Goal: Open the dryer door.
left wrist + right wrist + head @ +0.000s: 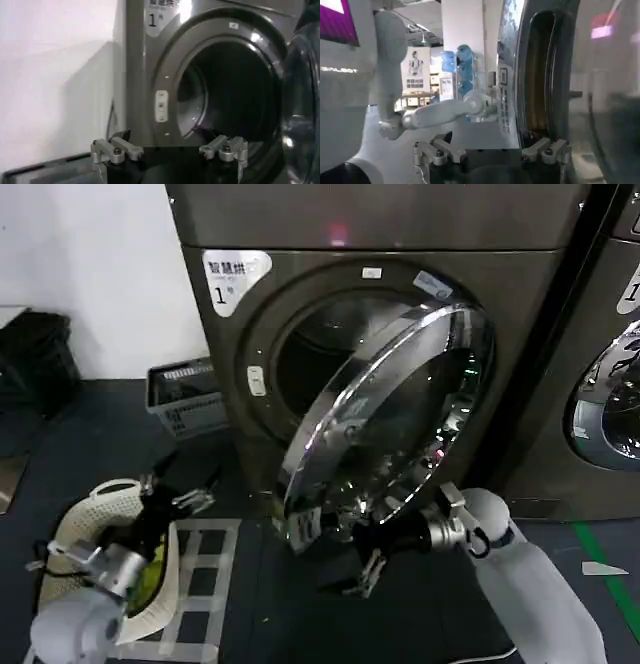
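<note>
I am swinging the door (390, 414) wide on the dryer (520, 334), right pincer (366, 556) released under its rim; left pincer (178, 487) released, idling.

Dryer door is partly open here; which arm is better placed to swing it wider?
Right. The right gripper sits open just below the dryer door at its lower rim; the left gripper hangs open farther off, over the white basket.

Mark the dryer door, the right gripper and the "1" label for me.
dryer door (395, 399): head view, on the tinted glass inside the chrome ring.
right gripper (365, 569): head view, midway between its fingertips, below the door.
"1" label (232, 277): head view, middle of the white shield.
</note>
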Motion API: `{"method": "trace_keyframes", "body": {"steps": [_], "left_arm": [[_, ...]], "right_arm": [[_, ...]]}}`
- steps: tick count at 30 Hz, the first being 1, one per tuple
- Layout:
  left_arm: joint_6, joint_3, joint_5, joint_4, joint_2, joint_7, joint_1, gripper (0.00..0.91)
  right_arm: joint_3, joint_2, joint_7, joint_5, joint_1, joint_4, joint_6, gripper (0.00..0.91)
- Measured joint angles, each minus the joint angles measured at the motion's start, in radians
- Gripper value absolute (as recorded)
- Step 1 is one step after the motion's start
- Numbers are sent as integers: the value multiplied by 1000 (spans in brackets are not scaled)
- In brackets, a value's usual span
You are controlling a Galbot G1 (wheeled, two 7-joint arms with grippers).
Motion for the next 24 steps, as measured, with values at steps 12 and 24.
{"method": "trace_keyframes", "body": {"steps": [12,24], "left_arm": [[-45,139,-154,84,78,1,-142,907],[-58,357,-166,170,111,18,-308,907]], "right_arm": [[34,-33,0,3,-67,65,13,907],[138,-85,0,19,-169,114,39,907]]}}
